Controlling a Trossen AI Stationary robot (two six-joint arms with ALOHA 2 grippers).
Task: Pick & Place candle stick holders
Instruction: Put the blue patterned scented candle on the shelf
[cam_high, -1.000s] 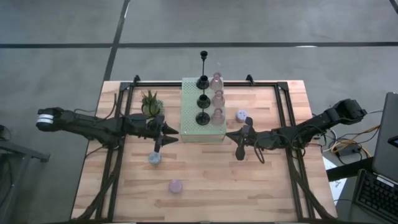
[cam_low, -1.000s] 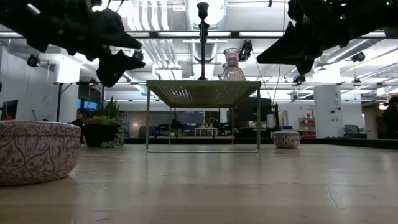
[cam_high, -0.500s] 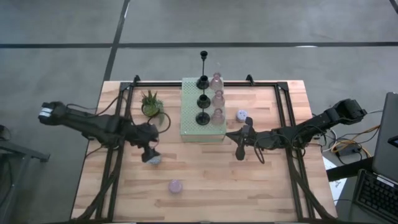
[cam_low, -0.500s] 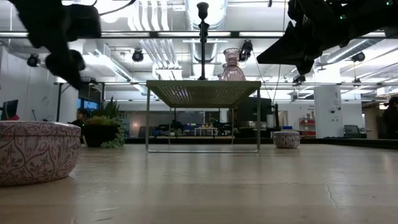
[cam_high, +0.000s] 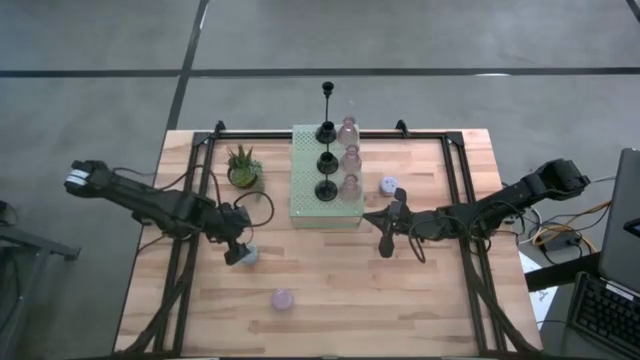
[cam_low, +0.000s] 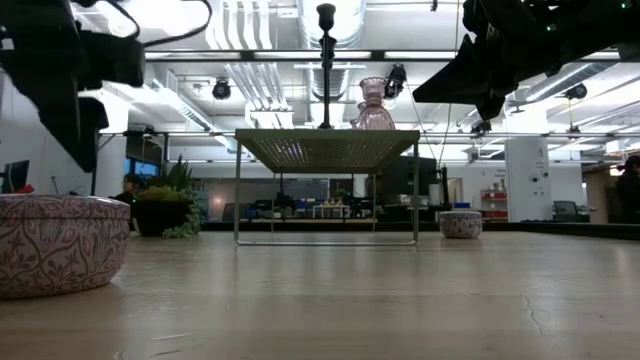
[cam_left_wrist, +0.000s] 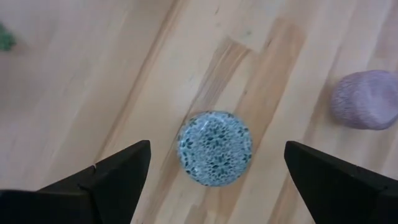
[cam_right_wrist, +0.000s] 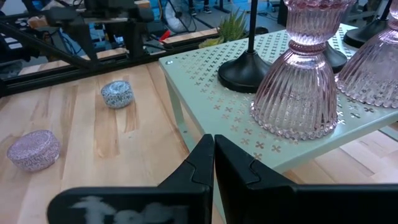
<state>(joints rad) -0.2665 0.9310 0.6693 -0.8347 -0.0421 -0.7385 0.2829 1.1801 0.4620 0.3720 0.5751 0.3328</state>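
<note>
Blue speckled holder (cam_left_wrist: 215, 148) sits on bare table (cam_high: 400, 290), centred under the spread-fingered left gripper (cam_left_wrist: 214, 171). A straight descent is advised, closing evenly across its round sides. Right gripper (cam_right_wrist: 213, 155) waits clenched, empty, beside the green board (cam_right_wrist: 205, 71).

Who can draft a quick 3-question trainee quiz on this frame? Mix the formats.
1. True or false: the left gripper is shut on the blue speckled holder.
2. Multiple choice: what stands on the pale green perforated board? A) only pink glass holders B) three black holders and three pink glass holders C) the potted plant
3. Fill in: the right gripper has its fingers ____.

Key:
1. False. It is open above the holder, fingers on either side and apart from it.
2. B. The black holders and the pink glass holders stand in two rows side by side; the potted plant sits on the table.
3. Shut, pointing toward the board's corner.
</note>
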